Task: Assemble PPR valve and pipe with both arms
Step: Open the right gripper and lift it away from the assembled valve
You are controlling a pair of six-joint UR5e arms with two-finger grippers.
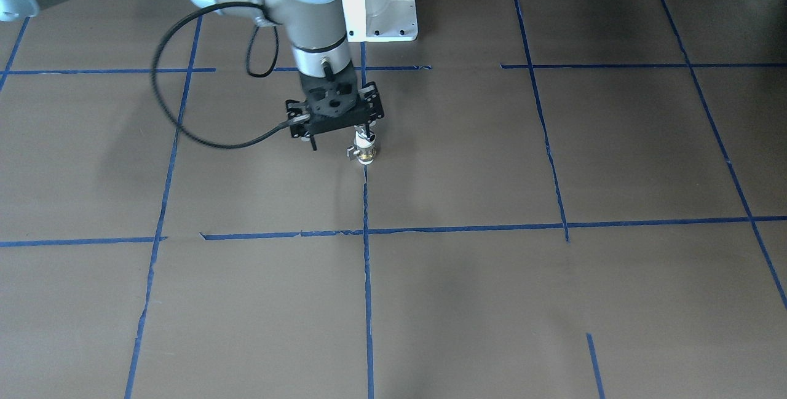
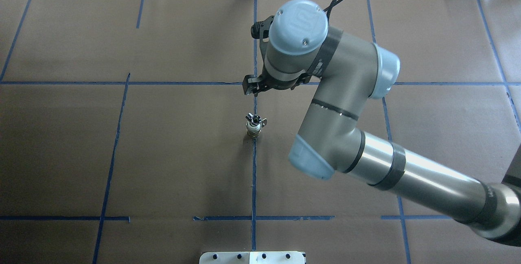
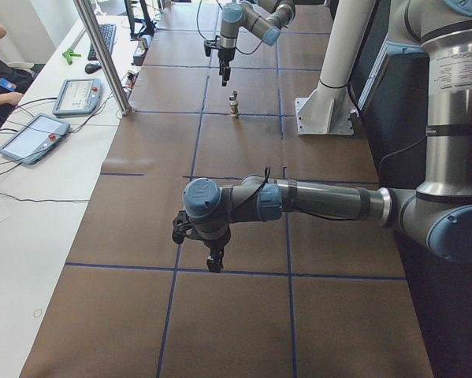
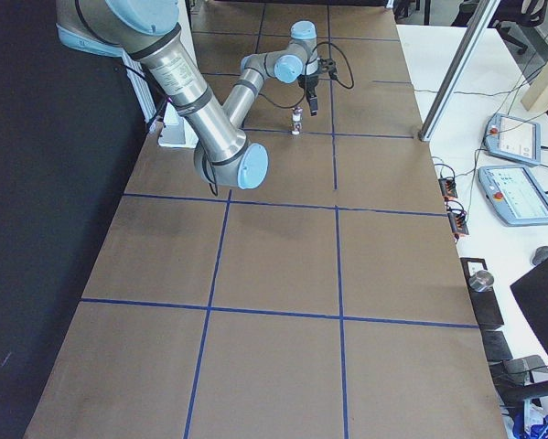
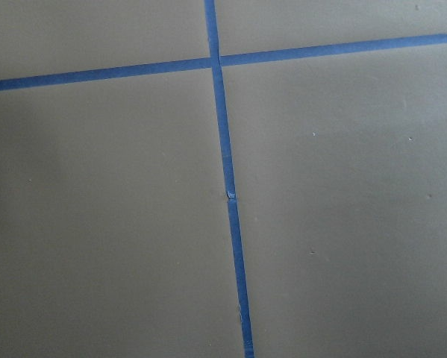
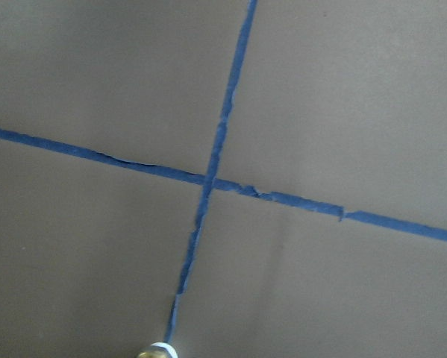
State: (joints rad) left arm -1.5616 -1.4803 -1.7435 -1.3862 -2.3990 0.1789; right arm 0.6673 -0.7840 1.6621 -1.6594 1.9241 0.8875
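PPR valve (image 1: 367, 154): upright on the table (image 1: 492, 300), a short way out in front of the pedestal base (image 1: 381, 5), on the blue tape line (image 1: 367, 276) that runs straight out from that base; lower white end on the brown paper, brass middle showing, small side lever turned toward the robot's right
Pipe (image 1: 364, 138): chrome piece stacked on the valve's upper end, so at the same spot before the pedestal base; upright and in line with the valve; how deeply it is seated cannot be told
Right arm (image 2: 346, 105): reaches from the robot's right across to the centre tape line, wrist pointing down
Right gripper (image 1: 335, 122): raised off the table, slightly farther from the pedestal base than the stacked parts and apart from both; the fingers are spread
Left arm (image 3: 322, 201): stretched level over the table, well off to the left of the pedestal base
Left gripper (image 3: 213, 264): pointing down, well above a tape line, holding nothing visible; finger spacing cannot be told
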